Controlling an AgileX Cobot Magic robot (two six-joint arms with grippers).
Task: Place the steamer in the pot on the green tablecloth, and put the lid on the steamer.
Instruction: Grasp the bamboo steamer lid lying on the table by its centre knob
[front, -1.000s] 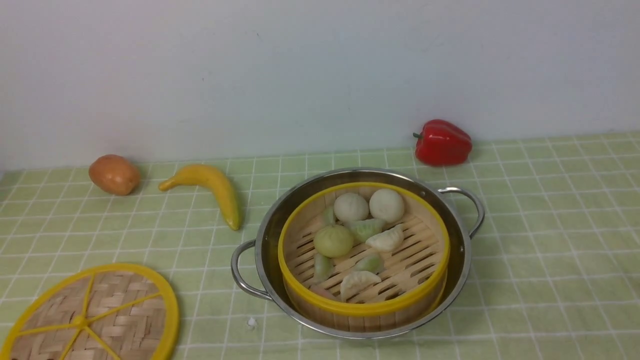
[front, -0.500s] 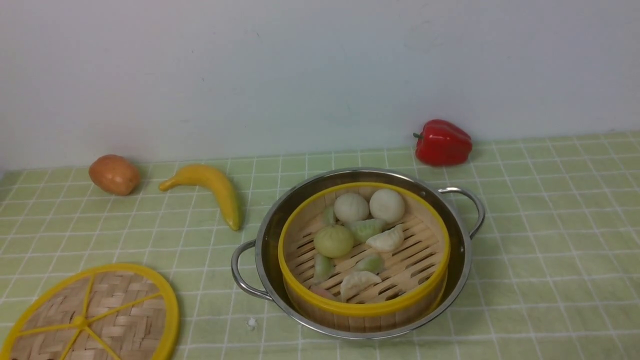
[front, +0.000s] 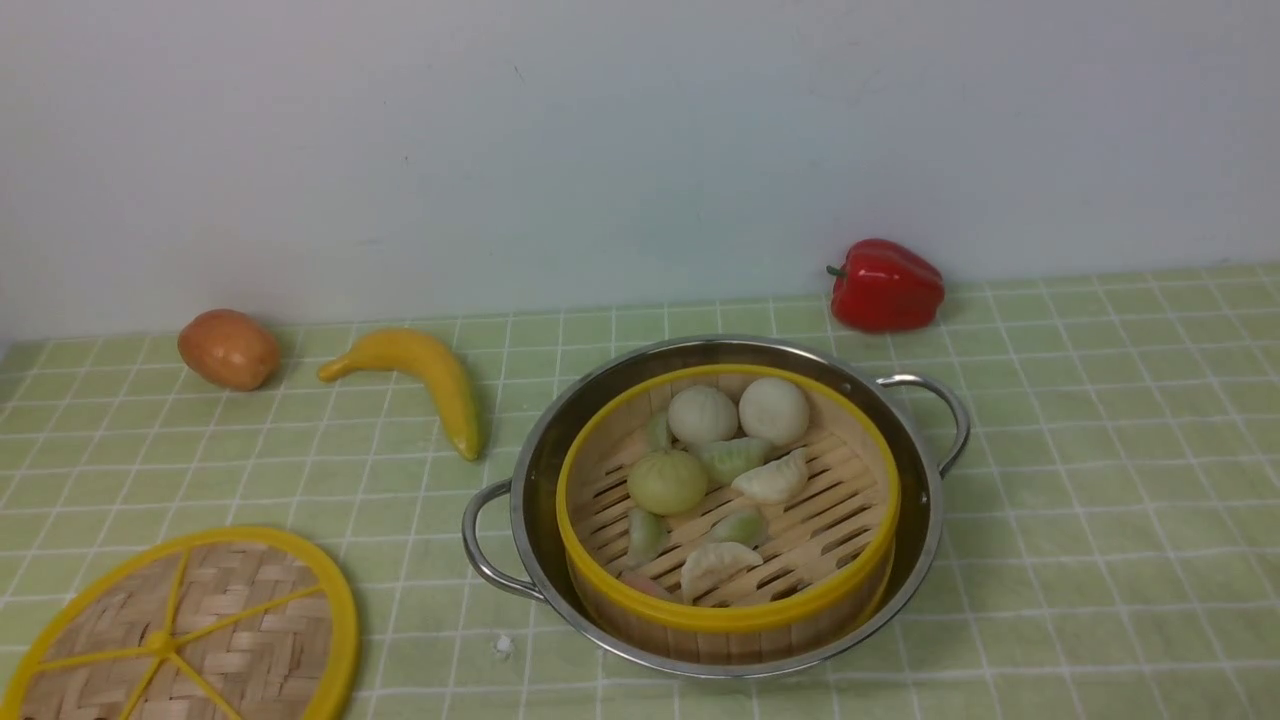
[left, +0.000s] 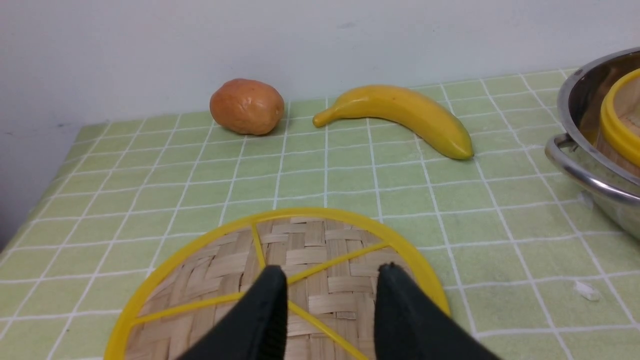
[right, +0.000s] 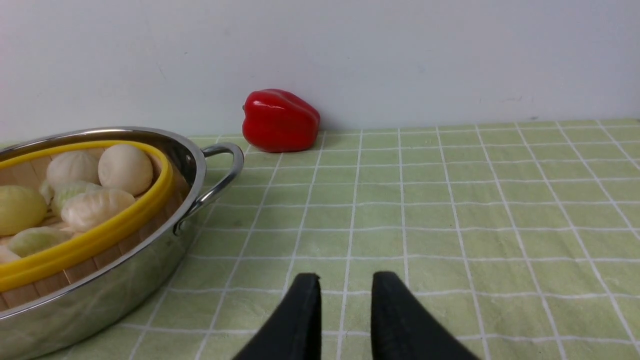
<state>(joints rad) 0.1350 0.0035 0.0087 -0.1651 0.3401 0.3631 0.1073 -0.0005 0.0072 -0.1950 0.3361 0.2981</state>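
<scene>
Steamer (front: 722, 616) sits in pot (front: 534, 472); lid (front: 232, 622) flat on green tablecloth (front: 1100, 480). My left jaws parted above lid, right jaws parted, both empty.

Bright, even light; soft shadows; mild glare on the pot (front: 535, 470); front view slightly soft.
</scene>
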